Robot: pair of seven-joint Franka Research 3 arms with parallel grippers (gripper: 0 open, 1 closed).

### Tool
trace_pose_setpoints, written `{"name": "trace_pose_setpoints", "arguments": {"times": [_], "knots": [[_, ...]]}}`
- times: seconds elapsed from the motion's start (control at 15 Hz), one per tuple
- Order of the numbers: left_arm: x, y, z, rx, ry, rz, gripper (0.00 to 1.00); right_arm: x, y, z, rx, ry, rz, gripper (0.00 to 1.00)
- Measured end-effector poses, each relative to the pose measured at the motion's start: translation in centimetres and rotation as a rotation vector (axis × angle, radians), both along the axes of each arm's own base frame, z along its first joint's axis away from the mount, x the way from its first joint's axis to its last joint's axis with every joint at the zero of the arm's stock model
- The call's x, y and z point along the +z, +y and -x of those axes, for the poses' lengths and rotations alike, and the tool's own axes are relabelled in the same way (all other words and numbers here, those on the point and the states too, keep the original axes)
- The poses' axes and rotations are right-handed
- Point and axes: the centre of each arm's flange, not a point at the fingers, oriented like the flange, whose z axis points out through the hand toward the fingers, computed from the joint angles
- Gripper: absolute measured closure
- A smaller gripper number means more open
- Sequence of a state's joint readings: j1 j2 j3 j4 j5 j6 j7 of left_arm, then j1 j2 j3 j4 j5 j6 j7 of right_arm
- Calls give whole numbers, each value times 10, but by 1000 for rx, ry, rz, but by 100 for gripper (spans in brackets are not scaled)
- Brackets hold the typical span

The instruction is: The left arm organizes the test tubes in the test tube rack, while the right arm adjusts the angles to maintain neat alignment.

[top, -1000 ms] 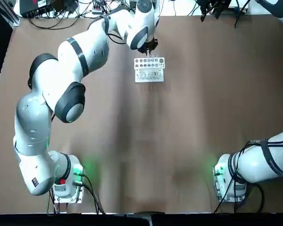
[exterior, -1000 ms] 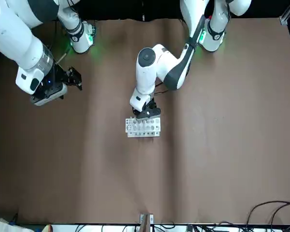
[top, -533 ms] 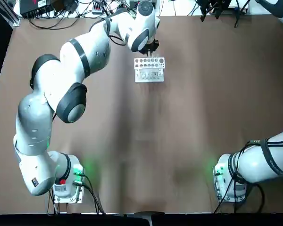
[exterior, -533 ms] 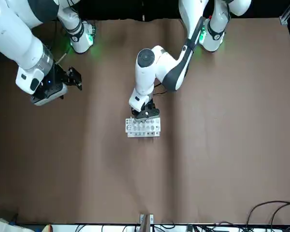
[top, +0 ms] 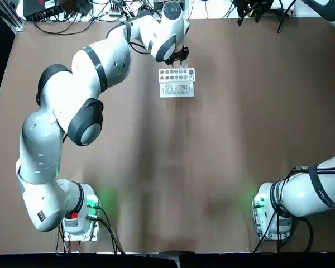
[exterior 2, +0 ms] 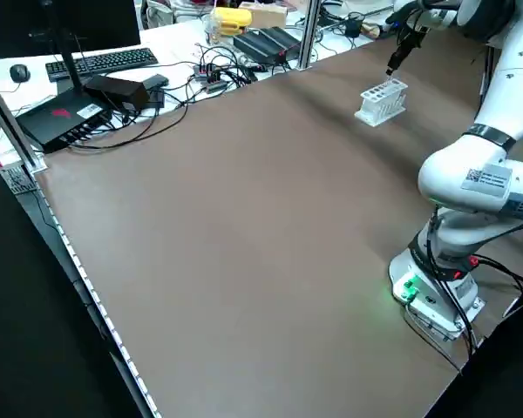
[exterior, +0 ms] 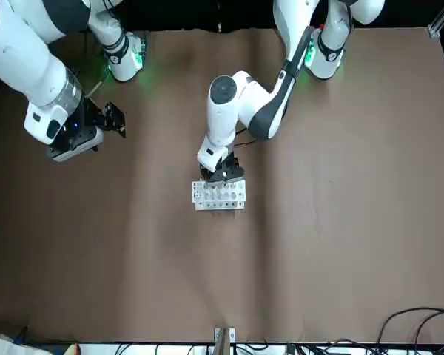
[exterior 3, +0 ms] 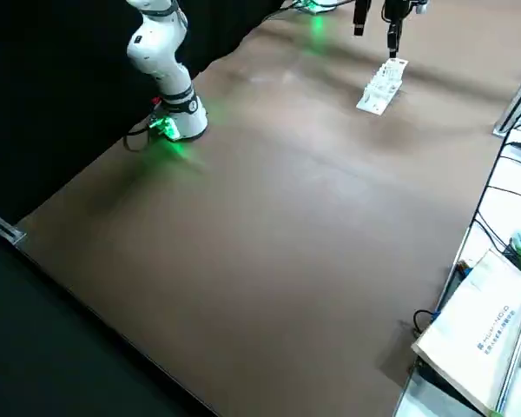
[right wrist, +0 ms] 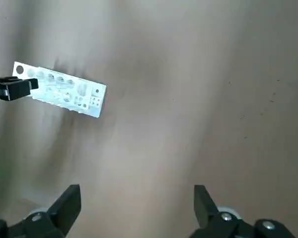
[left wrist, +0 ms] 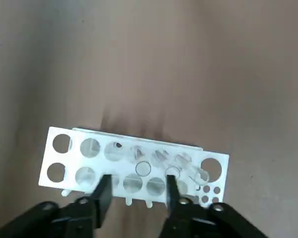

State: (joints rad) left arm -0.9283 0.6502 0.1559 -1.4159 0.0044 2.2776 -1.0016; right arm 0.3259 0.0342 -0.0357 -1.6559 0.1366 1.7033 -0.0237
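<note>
Left arm reaches down over brown bench, its black claw right at white test tube rack, by rack's robot-side edge. Rack shows rows of round holes. Right arm hangs well apart from rack, black claw above bench. Black cables along bench's far side from robot.

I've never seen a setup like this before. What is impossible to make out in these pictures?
- The number of test tubes: in the left wrist view, clear glass blends into the white rack.
- Whether the left claw touches a tube: the front view is too small to tell.
- The right claw in the top view: mostly cut off by the upper edge.
- The screen contents: in the left side view, the monitor is cut off and dark.
</note>
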Motion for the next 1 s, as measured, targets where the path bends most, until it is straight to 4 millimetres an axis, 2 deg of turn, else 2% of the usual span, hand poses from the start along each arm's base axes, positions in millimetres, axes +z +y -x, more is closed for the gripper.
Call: {"name": "trace_pose_setpoints", "arguments": {"times": [0.2, 0.33, 0.47, 0.6, 0.8, 1.0], "knots": [[17, 2, -6, 0, -25, 15, 19, -1, 16, 5, 27, 1, -4, 0], [42, 9, -13, -11, -50, 33, 1, -12, 50, 13, 87, 19, 1, 0], [77, 33, -26, -12, -57, 30, 0, -31, 100, 23, 130, 22, 4, 0], [113, 70, -40, -25, -36, -1, 0, -51, 150, 29, 102, -9, -9, 0], [161, 127, -53, -41, 5, -43, 0, -77, 207, 39, 44, -37, -31, 3], [191, 189, -60, -63, 78, -96, 0, -96, 252, 49, -23, -17, -27, 32]]}}
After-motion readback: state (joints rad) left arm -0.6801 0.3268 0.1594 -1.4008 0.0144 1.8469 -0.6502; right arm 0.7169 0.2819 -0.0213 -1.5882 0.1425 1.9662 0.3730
